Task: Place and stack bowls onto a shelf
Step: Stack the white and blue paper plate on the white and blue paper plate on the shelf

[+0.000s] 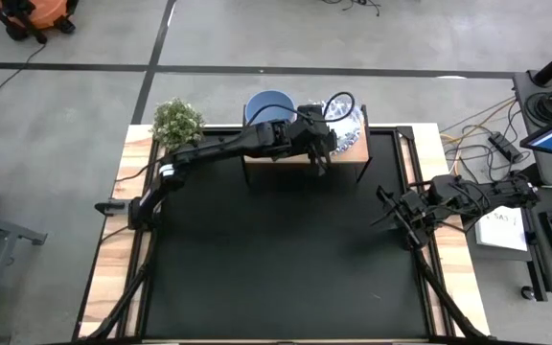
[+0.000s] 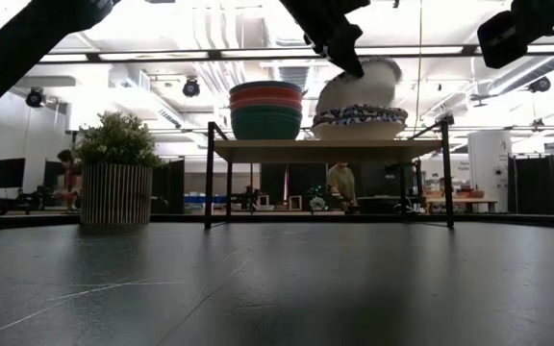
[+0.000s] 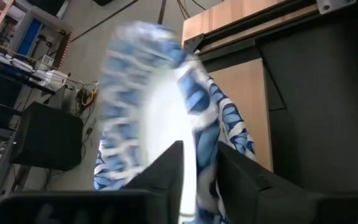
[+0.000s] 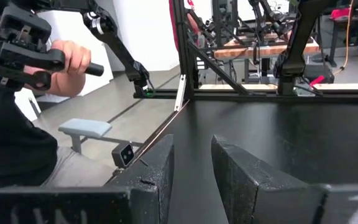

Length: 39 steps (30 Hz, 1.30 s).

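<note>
The shelf [image 2: 325, 151] stands at the table's far edge, with a light wood top on black legs. On its left part sits a stack of plain bowls [image 2: 265, 111], blue on top [image 1: 269, 105]. On its right part lies a stack of white blue-patterned bowls [image 2: 359, 119]. My left gripper [image 2: 349, 60] is above that stack, shut on another patterned bowl [image 2: 368, 85], which is tilted. My right gripper [image 1: 394, 213] waits open, high over the mat near the table's right edge. My left gripper [image 3: 201, 152] holds the patterned bowl by its rim [image 3: 205, 134], pinched with one finger on the white inside [image 3: 176, 165] and one on the outside [image 3: 229, 171]. It comes from above, slanting down. The bowl [image 3: 148, 112] hangs tilted, its lower edge at the stacked bowls; whether it touches them I cannot tell.
A potted plant [image 1: 177, 122] stands at the table's far left, beside the shelf. The black mat [image 1: 286, 259] stretches in front of the shelf. A person's hand [image 4: 73, 59] on a handle shows beyond the table in the right wrist view.
</note>
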Tool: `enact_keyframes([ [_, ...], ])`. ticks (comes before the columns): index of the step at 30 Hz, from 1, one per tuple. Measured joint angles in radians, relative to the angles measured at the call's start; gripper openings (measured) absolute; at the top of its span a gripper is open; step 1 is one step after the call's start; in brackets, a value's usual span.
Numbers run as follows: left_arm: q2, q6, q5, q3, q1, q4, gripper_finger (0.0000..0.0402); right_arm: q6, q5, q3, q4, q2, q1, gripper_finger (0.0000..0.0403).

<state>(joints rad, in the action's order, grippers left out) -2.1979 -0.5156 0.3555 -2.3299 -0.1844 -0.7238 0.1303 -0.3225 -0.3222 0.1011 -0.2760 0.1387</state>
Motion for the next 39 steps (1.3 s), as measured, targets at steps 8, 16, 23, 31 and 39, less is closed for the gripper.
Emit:
enact_keyframes([
  [8,0.001,0.019,0.001,0.0,0.004,-0.022,0.0157,0.017,0.009,0.0,-0.006,-0.009,0.0,0.0098],
  [16,0.111,0.061,0.001,-0.012,0.068,-0.18,0.0196,0.084,0.392,0.0,-0.096,-0.056,-0.002,0.0098],
  [23,0.249,0.261,0.001,-0.011,0.115,-0.386,0.0181,0.095,0.765,-0.04,-0.266,-0.142,-0.012,0.0097],
  [31,0.366,0.456,0.002,-0.011,0.216,-0.546,0.0155,0.02,0.88,-0.182,-0.265,-0.32,-0.116,0.0097],
  [39,0.398,0.47,0.083,-0.011,0.358,-0.589,0.014,0.0,0.891,-0.261,-0.258,-0.512,-0.276,0.0097],
])
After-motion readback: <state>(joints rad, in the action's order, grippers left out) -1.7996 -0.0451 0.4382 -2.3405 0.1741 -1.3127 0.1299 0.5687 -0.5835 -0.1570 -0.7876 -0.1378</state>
